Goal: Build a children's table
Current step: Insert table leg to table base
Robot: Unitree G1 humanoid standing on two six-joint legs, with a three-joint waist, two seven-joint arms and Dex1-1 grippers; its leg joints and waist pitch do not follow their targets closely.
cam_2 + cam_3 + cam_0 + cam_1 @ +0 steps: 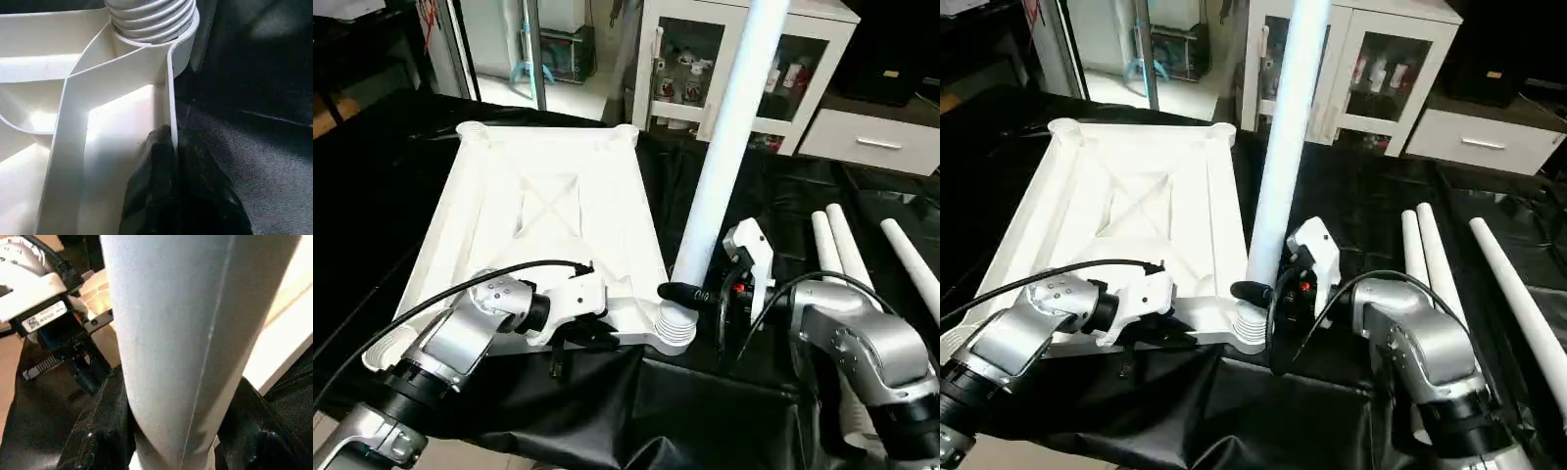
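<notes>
In the left eye view the table top [548,225] lay upside down across the centre-left of the frame on a black-draped tabletop [705,411], ribbed X-braced underside up. One leg [724,147] stood upright in the threaded corner socket [674,328] at lower centre, rising out of the top of the frame. The right gripper [690,294] sat at its base from the right, one black finger showing in front of the tube. The left gripper [582,338] met the top's near edge at lower left. Three spare legs [847,245] lay at the right edge.

The right eye view gave the same layout, the standing leg leaning slightly right as it rose.

In the left wrist view the left gripper's fingers [156,196] were closed on the thin rim wall of the top, just below the socket's threads. That wall looked stiff but thin, hollow moulded plastic, so the top was probably light and apt to slide on the cloth unless pinned like this.

In the right wrist view the right gripper [176,431] clasped the leg low down, a black finger on either side of the smooth tube. The tube looked rigid, light and slick, and tall enough to lever in the socket. Low, close to the threads, seemed the best place to hold it, with firm pressure so it would not slip when twisted.
</notes>
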